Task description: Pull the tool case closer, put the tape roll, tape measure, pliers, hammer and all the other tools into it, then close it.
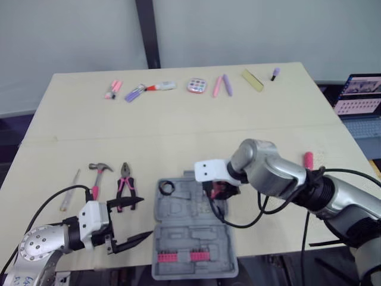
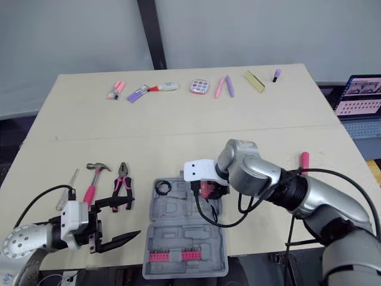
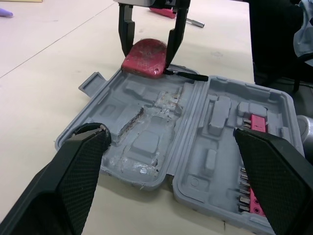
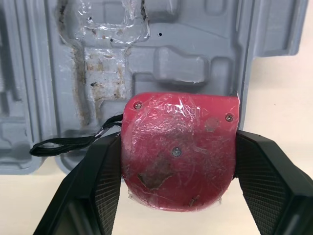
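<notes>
Right wrist view: right fingers [image 4: 98, 191] clamp the red tape measure [image 4: 178, 147] across its narrow edges, over the right rim of the open tool case [image 1: 190, 238], far half. It's probably a hard shell, compact, fairly weighty, and the film wrap may be slick. Its loose black strap [image 4: 63, 143] could snag. Left fingers [image 3: 73, 176] spread wide, empty, just left of case. Smooth pale worktop [image 1: 178, 125], case at near edge, grey wall behind

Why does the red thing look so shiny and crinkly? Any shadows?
Right wrist view: light glints off crinkly clear wrap on the tape measure, held by the right gripper. Left wrist view: similar glints inside the tool case. Left eye view: shadows on the table are faint.
</notes>
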You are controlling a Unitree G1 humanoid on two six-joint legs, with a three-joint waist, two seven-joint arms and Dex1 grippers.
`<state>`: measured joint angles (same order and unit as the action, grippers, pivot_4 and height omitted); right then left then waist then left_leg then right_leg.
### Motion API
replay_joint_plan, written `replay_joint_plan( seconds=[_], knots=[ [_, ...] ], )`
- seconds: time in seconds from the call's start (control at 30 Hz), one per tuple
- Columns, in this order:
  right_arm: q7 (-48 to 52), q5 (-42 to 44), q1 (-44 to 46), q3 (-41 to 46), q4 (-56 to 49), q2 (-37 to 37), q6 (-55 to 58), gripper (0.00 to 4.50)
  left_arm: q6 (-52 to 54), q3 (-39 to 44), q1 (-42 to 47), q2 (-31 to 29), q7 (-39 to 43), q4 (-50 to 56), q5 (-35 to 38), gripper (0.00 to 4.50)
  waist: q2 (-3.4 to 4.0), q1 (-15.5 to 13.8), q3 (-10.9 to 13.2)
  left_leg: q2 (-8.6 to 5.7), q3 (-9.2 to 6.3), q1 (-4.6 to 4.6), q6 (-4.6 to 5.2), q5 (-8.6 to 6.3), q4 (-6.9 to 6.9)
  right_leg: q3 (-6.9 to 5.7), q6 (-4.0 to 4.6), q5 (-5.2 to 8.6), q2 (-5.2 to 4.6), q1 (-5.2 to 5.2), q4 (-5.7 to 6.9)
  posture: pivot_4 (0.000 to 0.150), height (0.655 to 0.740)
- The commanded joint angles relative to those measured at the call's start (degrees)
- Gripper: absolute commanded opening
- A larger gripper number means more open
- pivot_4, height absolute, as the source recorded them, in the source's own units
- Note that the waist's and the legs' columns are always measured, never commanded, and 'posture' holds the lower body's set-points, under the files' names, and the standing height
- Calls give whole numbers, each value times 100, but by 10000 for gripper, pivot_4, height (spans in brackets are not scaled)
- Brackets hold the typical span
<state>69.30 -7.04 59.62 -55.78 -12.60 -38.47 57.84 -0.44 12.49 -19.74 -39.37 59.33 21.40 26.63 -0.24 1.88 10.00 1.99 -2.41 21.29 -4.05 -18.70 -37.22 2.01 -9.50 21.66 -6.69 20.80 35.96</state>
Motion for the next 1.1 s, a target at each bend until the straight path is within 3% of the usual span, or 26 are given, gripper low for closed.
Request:
replay_joint_plan(
  seconds=[0.03,0.9,1.0,1.1],
  knots=[
    [-12,-172,118,46,37,79,-180,28942,-49,48,-98,24,-51,154,-11,45000,0,2,0,0,0,0,0,0,0,0,0,0,0,0,0,1500,7400],
    [232,-536,-48,33,237,324,-470,28942,-83,27,-436,63,-218,407,-41,45000,0,7,0,0,1,0,0,0,2,-1,0,0,0,2,-1,1500,7400],
    [251,-543,-61,39,223,317,-515,43591,-73,21,-450,70,-232,424,-38,45000,0,7,0,0,1,0,0,0,2,-1,1,0,0,2,-3,1500,7400],
    [274,-526,-37,103,183,298,-506,44730,-71,6,-453,76,-240,428,-40,45000,0,7,0,0,1,0,0,0,3,-1,1,0,0,2,-3,1500,7400]
  ],
)
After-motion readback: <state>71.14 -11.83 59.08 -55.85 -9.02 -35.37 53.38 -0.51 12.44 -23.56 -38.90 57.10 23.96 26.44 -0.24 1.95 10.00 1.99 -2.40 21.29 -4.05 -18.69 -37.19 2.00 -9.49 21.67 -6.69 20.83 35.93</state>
